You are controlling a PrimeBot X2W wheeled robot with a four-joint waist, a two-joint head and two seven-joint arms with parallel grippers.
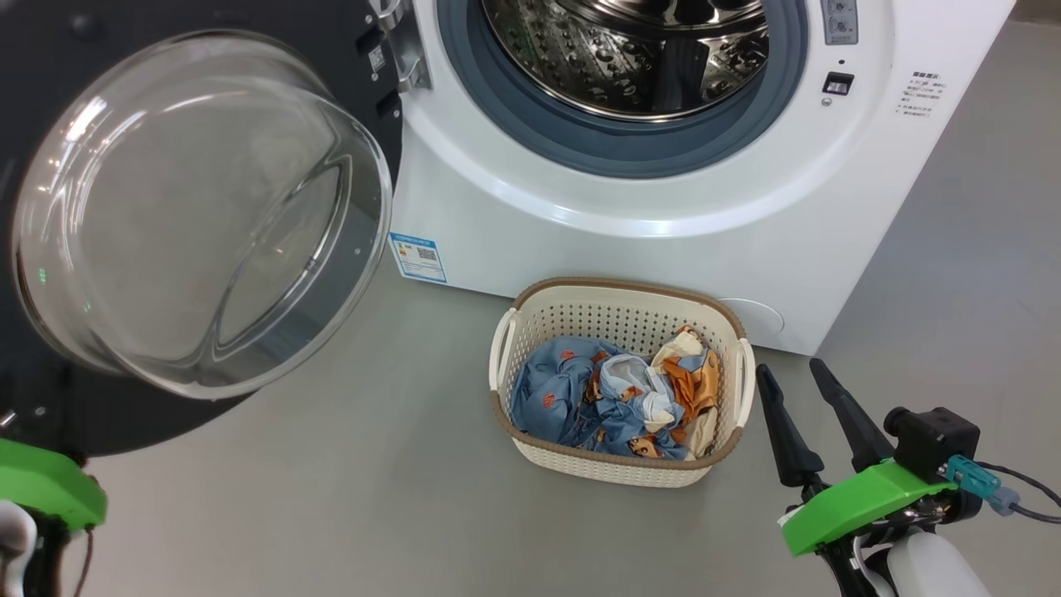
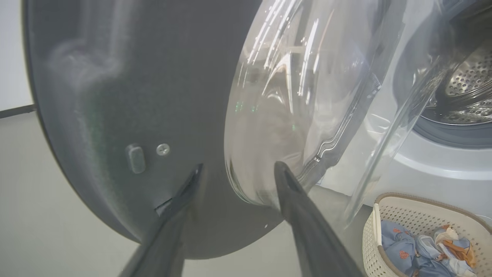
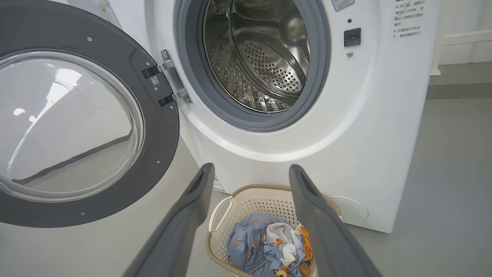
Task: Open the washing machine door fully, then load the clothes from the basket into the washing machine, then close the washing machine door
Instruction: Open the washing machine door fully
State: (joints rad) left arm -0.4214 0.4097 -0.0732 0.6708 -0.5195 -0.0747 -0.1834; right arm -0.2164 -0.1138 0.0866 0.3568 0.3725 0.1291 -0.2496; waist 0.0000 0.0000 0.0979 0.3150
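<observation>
Grey floor point(image 1: 373, 497), washing machine point(image 1: 663, 249), blue label point(image 1: 418, 258)

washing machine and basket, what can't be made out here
- Drum: top cut off by the head view's upper edge.
- Notice on the washing machine: too small to read, head view.
- Clothes: count hidden, bunched together in the basket, head view.
- Door: contact with the left tool unclear, left wrist view, blurred.

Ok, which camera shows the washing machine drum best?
The right wrist view: the drum sits nearly whole, back wall included. The head view cuts off its top; the left wrist view catches a sliver.
</observation>
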